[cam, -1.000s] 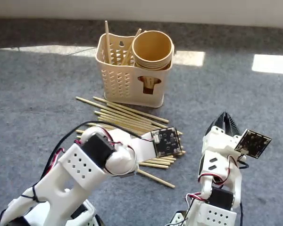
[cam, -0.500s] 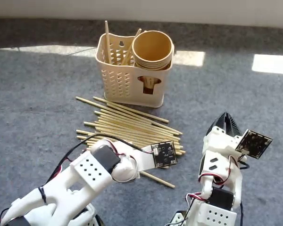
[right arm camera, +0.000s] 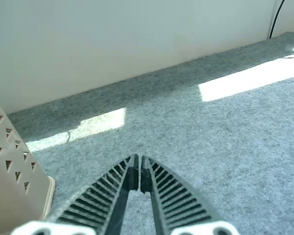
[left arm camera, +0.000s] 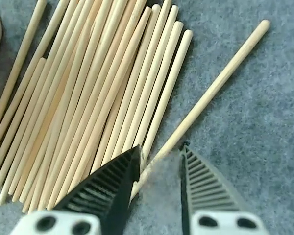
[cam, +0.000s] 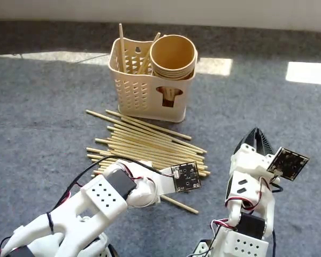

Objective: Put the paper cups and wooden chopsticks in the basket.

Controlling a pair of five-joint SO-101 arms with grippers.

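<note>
Chopsticks (cam: 150, 144) lie heaped on the grey surface (cam: 43, 107) just in front of the basket (cam: 139, 91), which holds stacked paper cups (cam: 173, 53) and a few sticks. Left jaws stand apart, low over one stray chopstick (left arm camera: 210, 90) beside the heap. Right jaws are together, well off to the side.

Counted: one basket (cam: 144, 93); one nested stack of paper cups (cam: 173, 53), number within indeterminable; at least two chopsticks (cam: 121, 43) upright inside; roughly twenty in the carpet pile, one more apart; two robot arms (cam: 96, 203).
</note>
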